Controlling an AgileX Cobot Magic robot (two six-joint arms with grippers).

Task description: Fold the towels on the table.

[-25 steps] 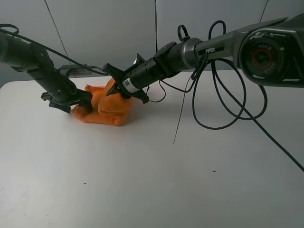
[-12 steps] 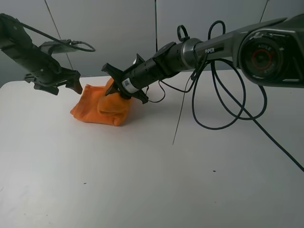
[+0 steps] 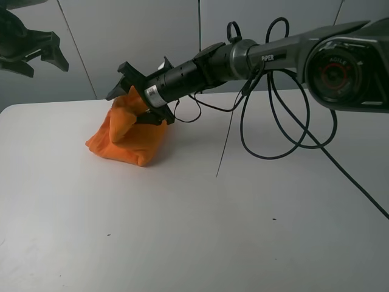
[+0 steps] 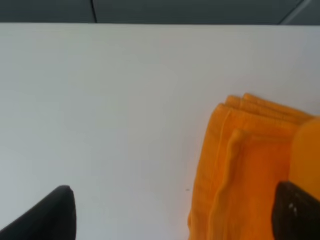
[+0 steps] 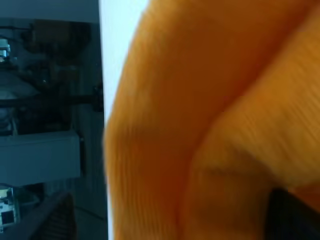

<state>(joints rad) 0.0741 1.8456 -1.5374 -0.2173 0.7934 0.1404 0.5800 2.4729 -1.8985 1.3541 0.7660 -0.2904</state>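
Towel [image 3: 130, 137], bright orange terry cloth, sits bunched in layered folds toward ten o'clock on the white tabletop [image 3: 200, 231], one corner still propped upward, apparently because the right claw [image 3: 135, 91] sits right at that raised part. That claw's jaws stand open and do not grip the cloth, though its own camera is filled with blurred orange pile, and the overhead view hides the tips. The left claw [image 3: 37, 55] hangs wide and empty well off toward nine o'clock above the tabletop's edge, likely parked clear so the stacked folds are not disturbed.
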